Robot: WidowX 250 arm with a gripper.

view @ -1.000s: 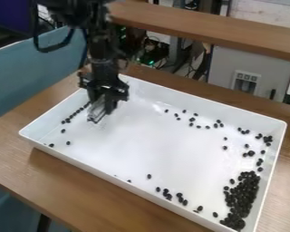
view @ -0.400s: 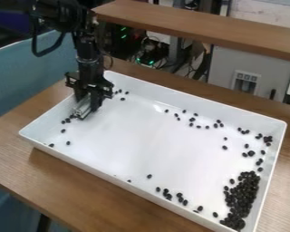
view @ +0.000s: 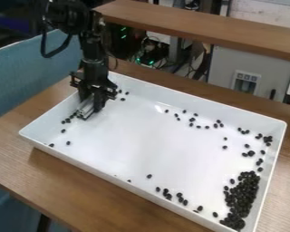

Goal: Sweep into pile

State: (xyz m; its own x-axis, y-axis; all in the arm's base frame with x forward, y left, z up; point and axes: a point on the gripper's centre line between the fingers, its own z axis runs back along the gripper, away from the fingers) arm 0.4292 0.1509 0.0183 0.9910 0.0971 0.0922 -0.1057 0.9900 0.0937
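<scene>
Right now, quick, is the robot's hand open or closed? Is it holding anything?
Gripper: closed, holding a silvery piece low in the white tray.

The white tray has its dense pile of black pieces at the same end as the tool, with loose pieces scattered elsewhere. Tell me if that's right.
Wrong end: the camera view shows the dense pile at the opposite end of the white tray from the tool. The loose pieces are scattered elsewhere, as you say.
</scene>
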